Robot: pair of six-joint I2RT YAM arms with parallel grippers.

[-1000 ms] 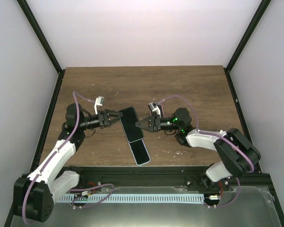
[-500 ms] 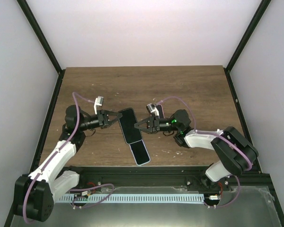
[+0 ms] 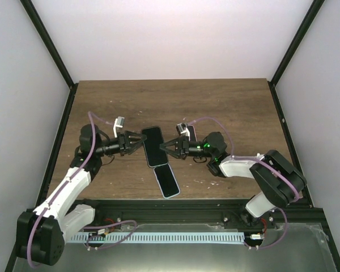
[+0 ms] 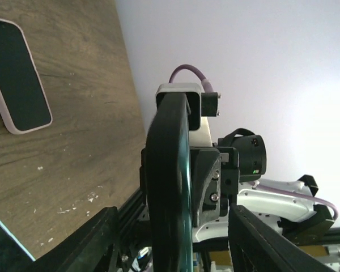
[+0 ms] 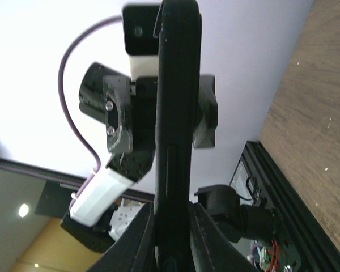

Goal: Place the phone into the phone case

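**A:** Start at the left. What has just changed?

**B:** The left gripper [image 3: 142, 139] nipped in a moment ago and has spread again. Its fingers [image 4: 85, 241] now stand apart on either side of the black slab [image 3: 153, 146], at its left edge, without gripping it.

**A:** And the slab itself?

**B:** It has shifted left and a little farther away. It now covers less of the pale-blue-rimmed slab [image 3: 168, 182], which lies on the table [image 3: 226, 107] just near of it. I can't tell which of the two is the phone and which is the case.

**A:** And the right side?

**B:** The right gripper [image 3: 164, 145] has followed it over and is pinching the slab's right edge, so it alone carries the slab.

**A:** What does that mean for the task?

**B:** I'd judge they are still lining up, because the two pieces aren't mated yet.

**A:** Do the wrist cameras add anything?

**B:** From overhead the black slab could be lying on the wood. The left wrist view shows it edge-on and clear of the table, and it also shows the other piece's pale blue rim. The right wrist view shows that gripper's fingers [image 5: 140, 232] tight against both faces and a slot along the slab's side. It does not show the pale-blue-rimmed piece.
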